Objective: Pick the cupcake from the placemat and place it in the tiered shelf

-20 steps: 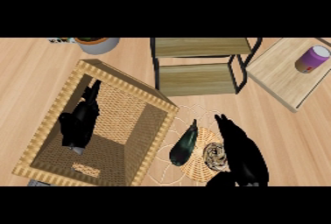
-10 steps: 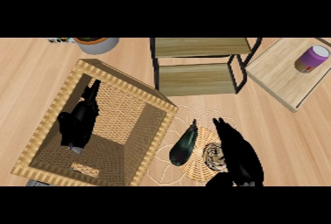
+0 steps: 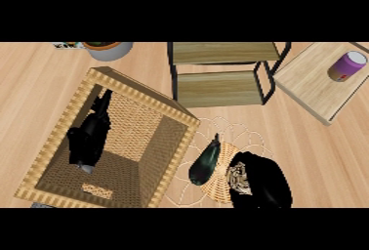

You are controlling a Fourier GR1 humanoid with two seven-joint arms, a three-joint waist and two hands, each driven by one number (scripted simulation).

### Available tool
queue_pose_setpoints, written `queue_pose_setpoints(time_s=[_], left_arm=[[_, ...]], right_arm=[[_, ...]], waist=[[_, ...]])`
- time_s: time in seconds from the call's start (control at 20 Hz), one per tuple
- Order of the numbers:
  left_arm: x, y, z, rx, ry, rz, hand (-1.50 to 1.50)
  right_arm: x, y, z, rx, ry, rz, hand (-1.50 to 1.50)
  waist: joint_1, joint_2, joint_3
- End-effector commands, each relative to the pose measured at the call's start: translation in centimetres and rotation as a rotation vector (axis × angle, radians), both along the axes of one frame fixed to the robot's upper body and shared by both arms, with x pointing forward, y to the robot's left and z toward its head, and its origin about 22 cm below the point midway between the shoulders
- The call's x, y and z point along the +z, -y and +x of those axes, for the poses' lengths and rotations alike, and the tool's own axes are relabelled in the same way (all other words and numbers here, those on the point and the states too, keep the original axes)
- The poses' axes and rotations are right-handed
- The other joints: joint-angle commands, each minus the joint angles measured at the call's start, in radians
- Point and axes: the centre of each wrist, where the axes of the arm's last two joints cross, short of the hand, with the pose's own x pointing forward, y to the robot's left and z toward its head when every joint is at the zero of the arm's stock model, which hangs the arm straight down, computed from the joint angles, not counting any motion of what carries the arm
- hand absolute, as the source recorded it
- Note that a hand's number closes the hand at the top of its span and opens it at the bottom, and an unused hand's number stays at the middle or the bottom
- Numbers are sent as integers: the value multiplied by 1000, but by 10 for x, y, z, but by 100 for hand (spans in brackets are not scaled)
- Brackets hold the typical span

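The cupcake [image 3: 237,177], in a dark patterned wrapper, stands on the round woven placemat [image 3: 218,128] at the lower middle of the head view. My right hand [image 3: 264,184] is curled round its right side and hides part of it. The tiered shelf [image 3: 219,88], with a black frame and two wooden boards, stands behind the placemat at the top middle. My left hand [image 3: 89,140] rests open inside the wicker basket [image 3: 174,146] on the left, fingers pointing away from me.
A dark eggplant [image 3: 205,161] lies on the placemat just left of the cupcake. A wooden board [image 3: 312,84] with a purple cup [image 3: 348,66] sits at the right. A plant pot [image 3: 110,49] stands at the top left.
My right hand's fingers, pointing up past the cupcake before, have pulled back and curled round it. The left hand has stayed in the basket.
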Motion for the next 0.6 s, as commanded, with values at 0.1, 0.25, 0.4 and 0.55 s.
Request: queue_pose_setpoints(time_s=[0.1,0.25,0.4,0.55], left_arm=[[-17,-6,-6,-56,9,68,0],[0,14,1,-56,3,63,0],[-1,6,2,-82,3,74,0],[-19,8,-3,-87,-4,84,0]], right_arm=[[-3,-8,-16,25,40,-16,150],[13,-85,-18,55,73,19,150],[26,-122,-14,41,94,5,150],[28,-141,-26,26,108,35,150]], waist=[[-1,10,-1],[6,10,-1],[45,17,-2],[51,19,-2]])
